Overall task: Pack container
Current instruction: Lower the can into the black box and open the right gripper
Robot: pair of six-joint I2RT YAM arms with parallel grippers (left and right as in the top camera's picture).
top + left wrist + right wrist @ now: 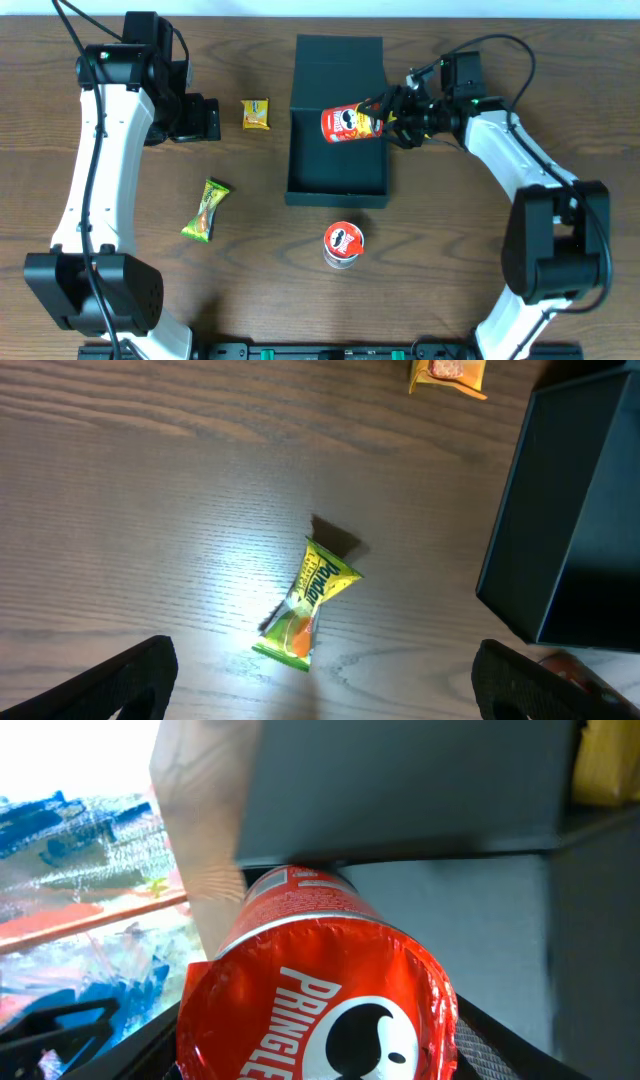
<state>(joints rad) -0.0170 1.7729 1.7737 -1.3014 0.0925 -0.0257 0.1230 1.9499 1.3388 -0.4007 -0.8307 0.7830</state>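
Right gripper (388, 117) clamps red cylindrical snack can (345, 125) over dark square container (335, 178), centre frame, evidently for loading; left gripper (205, 120) gapes empty.

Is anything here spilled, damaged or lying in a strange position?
Nothing looks spilled or damaged. Only the red can is sideways, held by the right gripper over the open container, which fits packing. The second can stands upright; the yellow packet and the green packet lie flat.
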